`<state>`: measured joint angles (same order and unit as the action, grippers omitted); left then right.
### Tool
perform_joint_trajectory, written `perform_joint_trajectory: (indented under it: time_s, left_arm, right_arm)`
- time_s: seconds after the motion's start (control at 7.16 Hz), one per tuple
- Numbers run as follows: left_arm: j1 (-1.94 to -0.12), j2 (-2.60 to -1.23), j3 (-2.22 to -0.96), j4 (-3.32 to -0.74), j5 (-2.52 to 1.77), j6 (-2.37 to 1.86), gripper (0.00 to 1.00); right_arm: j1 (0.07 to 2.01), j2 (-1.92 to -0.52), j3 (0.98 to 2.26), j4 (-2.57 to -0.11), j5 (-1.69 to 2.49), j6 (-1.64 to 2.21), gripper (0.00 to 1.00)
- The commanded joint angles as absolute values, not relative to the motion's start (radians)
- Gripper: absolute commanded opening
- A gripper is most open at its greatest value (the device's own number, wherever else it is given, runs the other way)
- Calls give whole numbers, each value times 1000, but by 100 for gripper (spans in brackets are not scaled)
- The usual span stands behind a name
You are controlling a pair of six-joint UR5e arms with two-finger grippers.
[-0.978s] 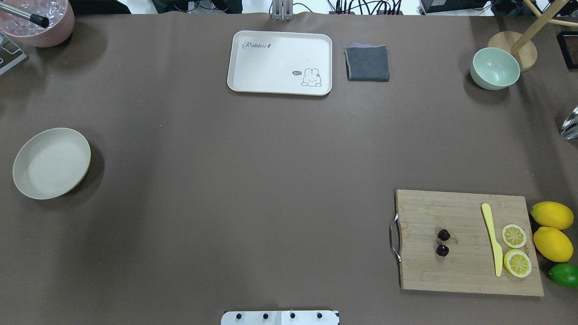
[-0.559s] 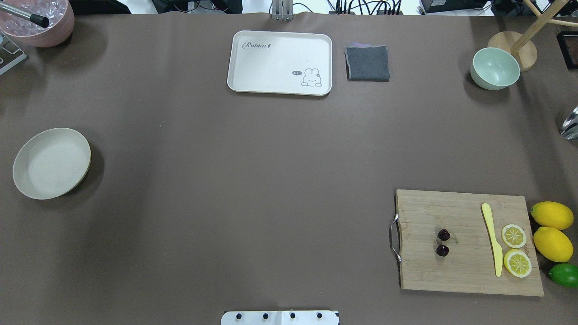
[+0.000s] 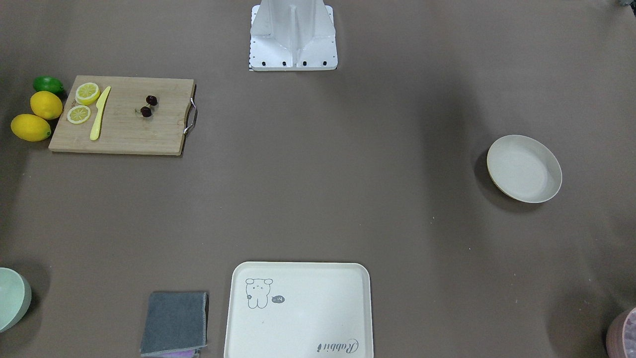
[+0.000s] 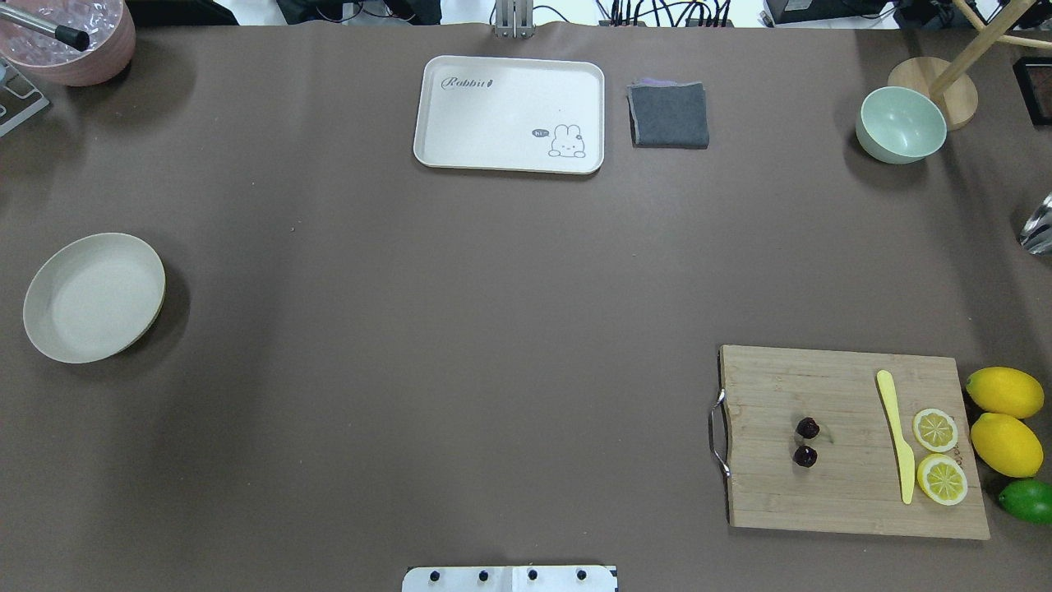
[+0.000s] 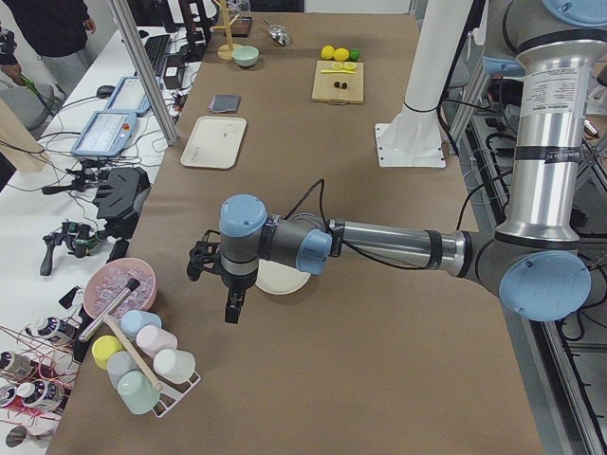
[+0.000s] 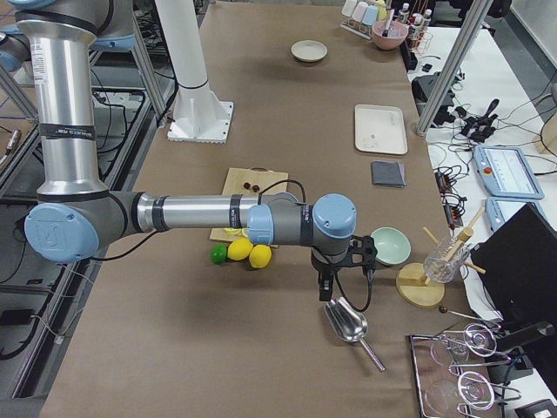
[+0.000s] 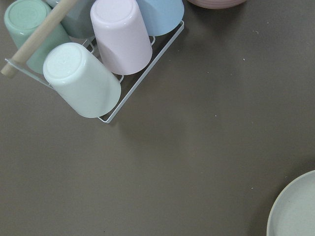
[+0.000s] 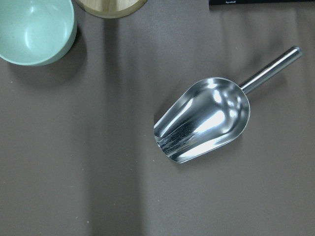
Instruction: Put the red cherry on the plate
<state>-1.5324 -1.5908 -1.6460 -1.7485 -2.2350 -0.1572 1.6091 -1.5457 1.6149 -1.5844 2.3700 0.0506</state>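
The red cherry (image 4: 807, 427) (image 3: 146, 112) is a pair of tiny, glossy fruits so dark they read almost black. It lies on the wooden cutting board (image 4: 822, 493) in the near right part of the surface (image 4: 460, 329), between the board's metal handle and the yellow knife (image 4: 896, 436). The two fruits sit just beside each other, and their line runs along the board's short side, from the robot's edge toward the far edge. In the front-facing view thin stems show faintly, trailing toward the knife side. The plate (image 4: 93, 298) (image 3: 524, 169) is well apart from them, at the far left of the surface, round, cream-white and bare. The left arm (image 5: 379, 245) stretches low and nearly level across the surface, its wrist turned so the left claw (image 5: 231, 305) points straight down just beside the plate, between it and a rack of pastel cups (image 7: 93, 73). The right arm (image 6: 200, 212) reaches out level in the same way, and the right claw (image 6: 325, 287) hangs down over a metal scoop (image 8: 204, 120), near a pale green bowl (image 8: 34, 29). Both claws appear only in the side views, so I cannot tell whether either is spread or pressed together.
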Motion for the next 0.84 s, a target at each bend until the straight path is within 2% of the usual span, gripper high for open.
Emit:
perform_joint_trajectory:
  time_s: [0.0,0.42,0.7]
  left_arm:
    - [-1532,-1591,-1644,-1746,-2235,-158,98]
    - [-1532,-1591,-1646,-1744,-2235,-158,98]
    - [-1467,-1598,-1654,-1755,-2237,-161,98]
  right_arm:
    - [1609,-1545,1617,-1585,2370,51,100]
    - [1609,-1548,1624,-1585,2372,51,100]
    - [1609,-1549,1625,-1585,2370,51,100]
